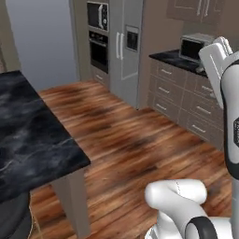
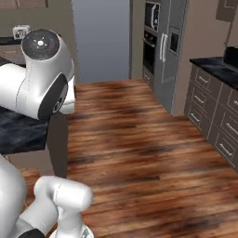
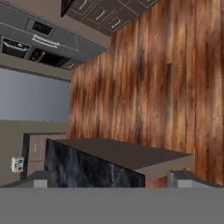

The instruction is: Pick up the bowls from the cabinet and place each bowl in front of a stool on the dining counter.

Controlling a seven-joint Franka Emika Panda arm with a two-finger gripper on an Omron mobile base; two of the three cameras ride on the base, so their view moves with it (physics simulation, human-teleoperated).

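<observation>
The dining counter is a black marble-veined slab at the left of the left base view. It shows again under my arm's elbow in the right base view. In the hand view my gripper is open, its two fingertips far apart with nothing between them. It looks down past the end of the dining counter onto the wooden floor. A dark round stool seat shows below the counter's near corner. The bowls and the cabinet are out of view.
Open wooden floor stretches ahead. At the back stand a grey fridge and a wall oven. Drawer units under a narrow black counter run along the right, with a small oven on top.
</observation>
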